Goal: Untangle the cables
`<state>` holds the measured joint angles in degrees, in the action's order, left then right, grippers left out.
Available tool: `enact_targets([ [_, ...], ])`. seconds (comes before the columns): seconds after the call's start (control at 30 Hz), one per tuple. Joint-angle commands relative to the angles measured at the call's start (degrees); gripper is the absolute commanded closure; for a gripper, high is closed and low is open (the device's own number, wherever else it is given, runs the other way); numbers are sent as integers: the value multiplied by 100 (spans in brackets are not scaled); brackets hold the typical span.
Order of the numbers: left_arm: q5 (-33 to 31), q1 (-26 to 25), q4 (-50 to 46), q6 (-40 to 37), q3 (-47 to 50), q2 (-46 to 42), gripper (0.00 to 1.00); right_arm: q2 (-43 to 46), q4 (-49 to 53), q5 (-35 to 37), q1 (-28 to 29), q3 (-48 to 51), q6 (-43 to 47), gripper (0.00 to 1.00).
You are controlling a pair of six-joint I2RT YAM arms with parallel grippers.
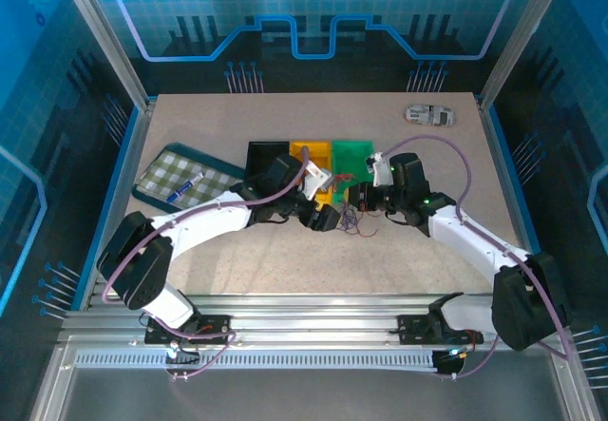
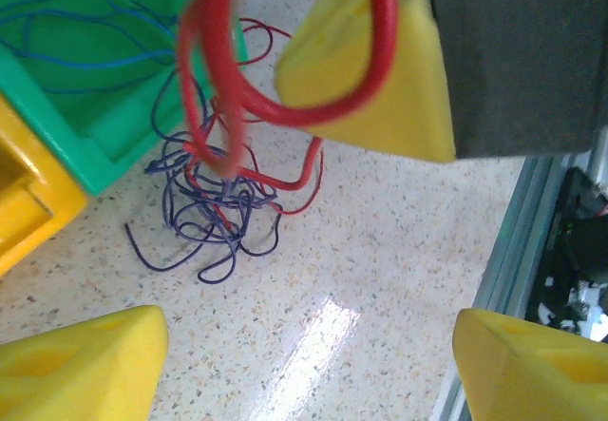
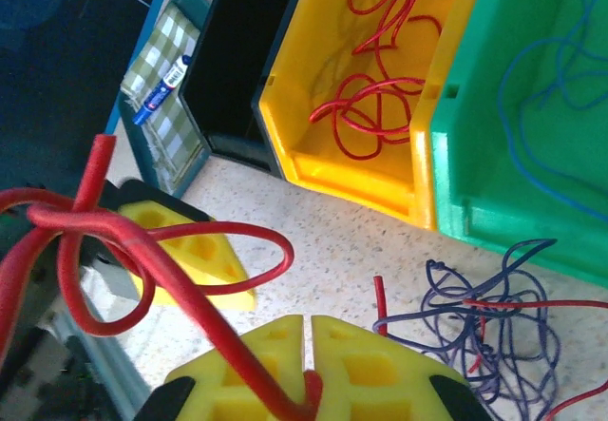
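**A:** Where does the tangle sit?

**B:** The tangle (image 2: 214, 202) of thin dark purple wires, with a thin red strand running through it, lies on the speckled tabletop (image 2: 380, 278). That is left of centre in the left wrist view, just beside the corner of the green bin (image 2: 114, 150). Seen from above, it is at mid-frame, near both claws.

**A:** What is the right claw doing?

**B:** The right claw (image 3: 309, 335) shows at the bottom edge of its own wrist view. Its yellow fingers are pressed together and clamped on a thick red cable (image 3: 123, 236). That cable loops away toward the left of the frame, raised off the tabletop.

**A:** Does it reach the tangle?

**B:** In the left wrist view it hangs from the top of the frame, and its lower part hangs in the air in front of the dark wires. Whether it is knotted into them, I cannot tell.

**A:** And the left claw?

**B:** The left claw (image 2: 309, 345) has its fingers wide apart, one in each lower corner of its view, with bare tabletop between them.

**A:** Anything in the bins?

**B:** In the upper part of the right wrist view, the yellow bin (image 3: 351, 179) holds red loops (image 3: 370, 98) and the green one holds thin blue wire (image 3: 541, 88). The black bin (image 3: 223, 79) stands just left of the yellow. Further left, a marker (image 3: 163, 88) lies on a checked cloth (image 3: 180, 36).
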<state>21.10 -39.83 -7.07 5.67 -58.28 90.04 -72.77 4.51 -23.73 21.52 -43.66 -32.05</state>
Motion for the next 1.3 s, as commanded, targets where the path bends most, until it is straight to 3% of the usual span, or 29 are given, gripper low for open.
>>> enact_targets([
  [0.0,-411,-288,431,-467,115,245,21,-22,-45,-478,-176,-223,-429,100],
  [0.13,-1048,-621,839,-637,15,601,20,-70,172,-1054,-422,-419,-630,100],
  [0.37,-2020,-723,1710,-441,-39,866,20,-362,1173,-2296,-534,-1044,-330,100],
  [0.53,-2035,-719,1717,-401,-31,945,34,-278,1041,-2443,-563,-955,-390,100],
  [0.7,-2050,-722,1842,-280,136,957,41,-246,709,-2839,-759,-938,-789,100],
  [0.83,-1940,-721,1892,-194,112,952,54,-256,764,-3092,-1072,-939,-841,100],
  [1.1,-1613,-695,1692,-89,-109,1068,96,-12,856,-3064,-1670,-798,-876,100],
  [1.27,-885,-575,1339,-129,172,558,100,255,1139,-2230,-2110,-705,-847,100],
])
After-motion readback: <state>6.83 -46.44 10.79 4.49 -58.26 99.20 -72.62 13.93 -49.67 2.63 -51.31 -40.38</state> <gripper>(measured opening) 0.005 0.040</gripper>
